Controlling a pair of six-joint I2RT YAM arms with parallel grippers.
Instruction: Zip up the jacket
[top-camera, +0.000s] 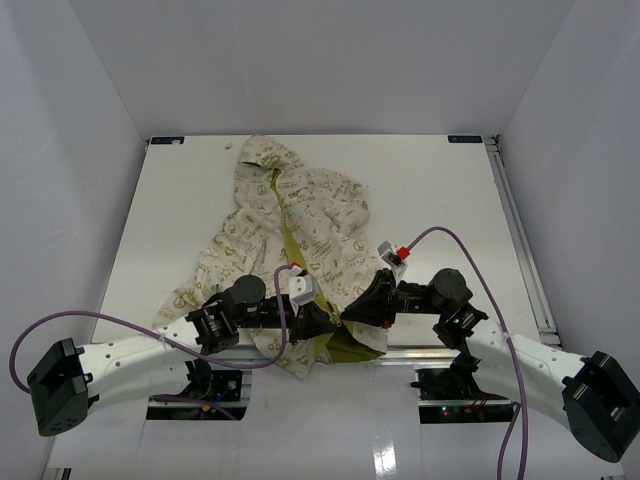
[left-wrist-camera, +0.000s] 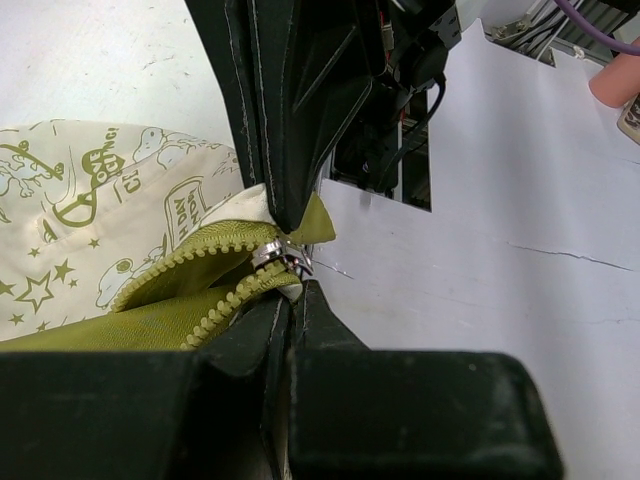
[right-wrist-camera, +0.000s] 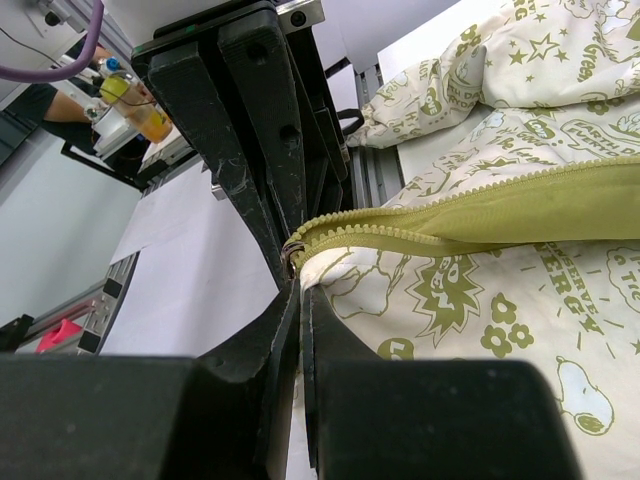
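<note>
Two arms meet low in the top view, where the jacket (top-camera: 300, 210) lies spread on the white table (top-camera: 440, 200), hood (top-camera: 262, 160) toward the far edge, one sleeve (top-camera: 195, 285) trailing to the left and the hem at the near edge. The left fingers (top-camera: 325, 320) and right fingers (top-camera: 362, 305) point at each other, tips almost touching, at the bottom of the jacket's front, where a fold of olive lining (top-camera: 352, 342) shows at the table's near edge. From the left wrist, the left fingers (left-wrist-camera: 322, 325) rise from the bottom of the view, pressed almost together with only a thin slit between them, pinching the zip tape just under the silver slider (left-wrist-camera: 283, 257). The right fingers (left-wrist-camera: 285, 190) come down from above, closed on a bit of cream fabric and green lining just over that slider. Two rows of the olive zip (left-wrist-camera: 190, 260) run leftward from the slider, parted, over the printed cloth. From the right wrist, the right fingers (right-wrist-camera: 320, 320) are closed tight at the near end of the zip (right-wrist-camera: 450, 215), gripping the jacket's edge; the left fingers (right-wrist-camera: 250, 170) stand opposite, touching the same spot from above. Here the slider itself is too hidden to make out. Cream printed fabric fills the right side of this view.
</note>
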